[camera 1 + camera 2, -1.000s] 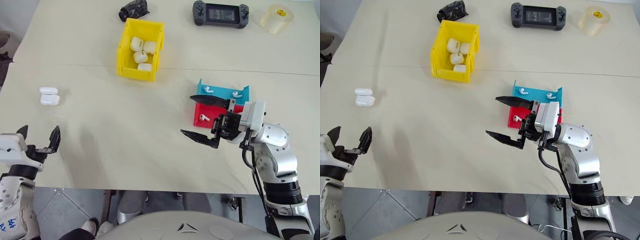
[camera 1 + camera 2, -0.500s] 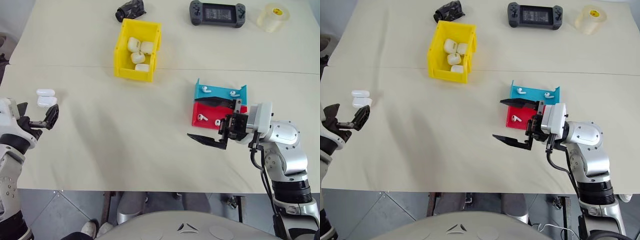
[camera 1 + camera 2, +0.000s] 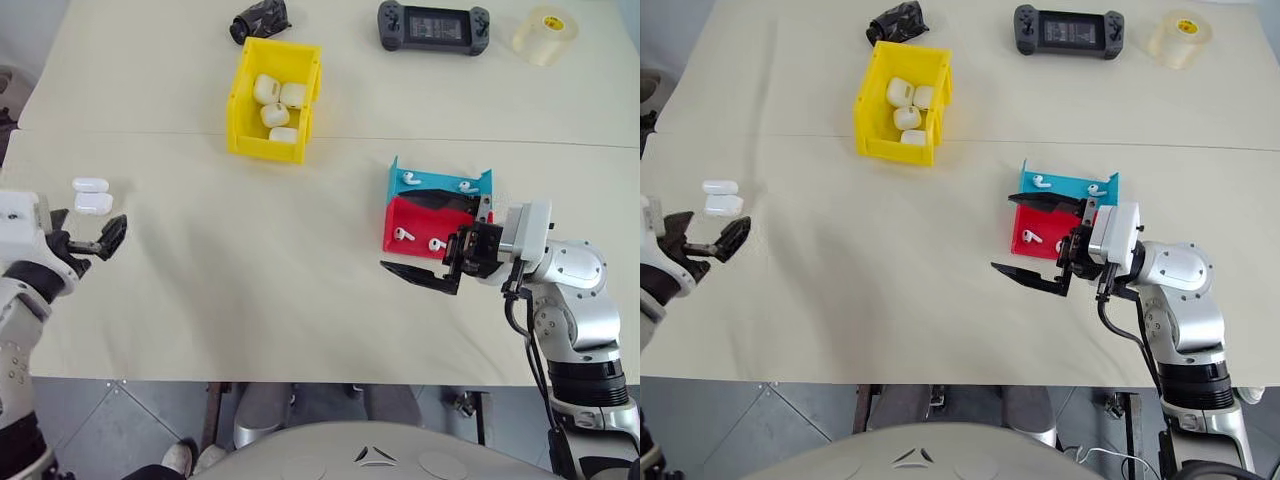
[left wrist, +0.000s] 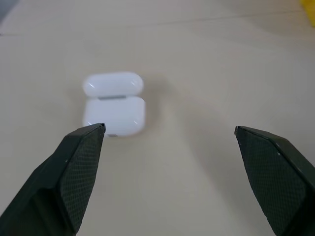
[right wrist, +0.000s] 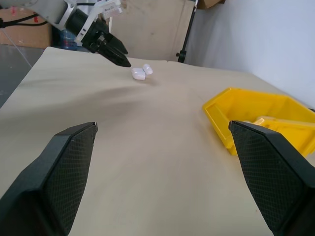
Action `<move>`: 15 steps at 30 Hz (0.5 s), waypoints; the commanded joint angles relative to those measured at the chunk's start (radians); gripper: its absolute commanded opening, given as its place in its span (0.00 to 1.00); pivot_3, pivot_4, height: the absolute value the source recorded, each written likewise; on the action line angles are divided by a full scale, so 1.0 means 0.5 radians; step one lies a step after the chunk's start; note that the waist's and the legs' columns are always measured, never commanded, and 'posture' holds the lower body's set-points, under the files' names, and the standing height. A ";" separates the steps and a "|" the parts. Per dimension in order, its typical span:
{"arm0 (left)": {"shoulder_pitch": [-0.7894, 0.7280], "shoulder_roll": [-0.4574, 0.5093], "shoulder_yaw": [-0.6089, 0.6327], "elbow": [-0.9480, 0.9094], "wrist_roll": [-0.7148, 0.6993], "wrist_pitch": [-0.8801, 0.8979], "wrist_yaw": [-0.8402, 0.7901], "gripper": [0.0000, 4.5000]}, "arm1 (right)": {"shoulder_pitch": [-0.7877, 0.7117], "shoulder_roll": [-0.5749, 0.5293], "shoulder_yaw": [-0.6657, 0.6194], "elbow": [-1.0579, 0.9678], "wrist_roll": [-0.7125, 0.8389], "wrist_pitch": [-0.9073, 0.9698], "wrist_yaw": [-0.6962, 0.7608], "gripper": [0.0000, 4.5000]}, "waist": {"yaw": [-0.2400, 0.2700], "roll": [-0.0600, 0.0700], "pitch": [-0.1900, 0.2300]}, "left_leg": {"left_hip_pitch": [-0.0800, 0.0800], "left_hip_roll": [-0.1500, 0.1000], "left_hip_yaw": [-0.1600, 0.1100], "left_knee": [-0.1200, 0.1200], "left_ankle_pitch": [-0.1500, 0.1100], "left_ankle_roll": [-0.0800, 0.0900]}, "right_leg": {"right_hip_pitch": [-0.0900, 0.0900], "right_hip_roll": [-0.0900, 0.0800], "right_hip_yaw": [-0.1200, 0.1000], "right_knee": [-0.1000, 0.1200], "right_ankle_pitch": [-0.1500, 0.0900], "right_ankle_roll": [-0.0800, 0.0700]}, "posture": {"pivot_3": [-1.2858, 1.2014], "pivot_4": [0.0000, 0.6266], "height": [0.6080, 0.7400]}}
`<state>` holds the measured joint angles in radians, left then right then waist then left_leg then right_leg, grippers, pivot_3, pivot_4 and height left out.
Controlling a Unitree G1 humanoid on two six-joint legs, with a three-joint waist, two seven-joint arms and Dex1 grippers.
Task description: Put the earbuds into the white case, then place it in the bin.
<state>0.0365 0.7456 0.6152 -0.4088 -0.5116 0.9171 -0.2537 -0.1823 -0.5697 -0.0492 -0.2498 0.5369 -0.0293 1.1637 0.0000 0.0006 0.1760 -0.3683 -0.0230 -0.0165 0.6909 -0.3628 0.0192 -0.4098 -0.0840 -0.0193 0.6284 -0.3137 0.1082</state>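
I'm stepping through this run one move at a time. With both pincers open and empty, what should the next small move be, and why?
Probably ease the open left pincer forward onto the white case. It lies with its lid open, just beyond that pincer, and the earbuds are still in the trays beside the open right pincer.

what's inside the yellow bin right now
The yellow bin holds four closed white cases lying close together. Anything beneath them, or low behind the bin's near wall, is covered.
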 commanded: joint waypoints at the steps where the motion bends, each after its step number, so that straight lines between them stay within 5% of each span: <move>1: -0.070 0.193 0.004 0.127 -0.032 0.272 -0.086 1.00 | -0.026 -0.004 -0.030 -0.053 0.016 -0.029 -0.019 1.00 | -0.002 0.000 0.000 | 0.000 0.000 0.000 0.000 0.000 0.000 | 0.000 0.000 0.000 0.000 0.000 0.000 | 0.52 0.24 1.00; 5: -0.232 0.423 -0.149 0.355 -0.011 0.420 -0.228 1.00 | -0.034 0.007 -0.009 -0.113 0.036 0.005 -0.055 1.00 | -0.005 0.000 0.000 | -0.001 0.000 0.000 -0.002 0.000 0.000 | -0.002 0.001 0.000 0.002 0.000 0.000 | 0.52 0.24 1.00; 15: -0.854 0.615 -0.636 0.864 0.176 0.585 -0.266 1.00 | -0.072 0.023 0.038 -0.162 0.037 0.045 -0.106 1.00 | -0.006 0.000 0.000 | -0.002 -0.002 0.000 -0.001 0.000 0.000 | -0.005 0.000 -0.001 0.011 0.000 0.000 | 0.52 0.24 1.00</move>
<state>-0.3689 1.0294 0.3067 -0.0078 -0.4566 1.2018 -0.3891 -0.2088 -0.5560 -0.0174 -0.2941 0.5392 -0.0052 1.1180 -0.0032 0.0005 0.1761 -0.3692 -0.0243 -0.0158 0.6901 -0.3628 0.0192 -0.4132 -0.0837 -0.0192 0.6353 -0.3137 0.1080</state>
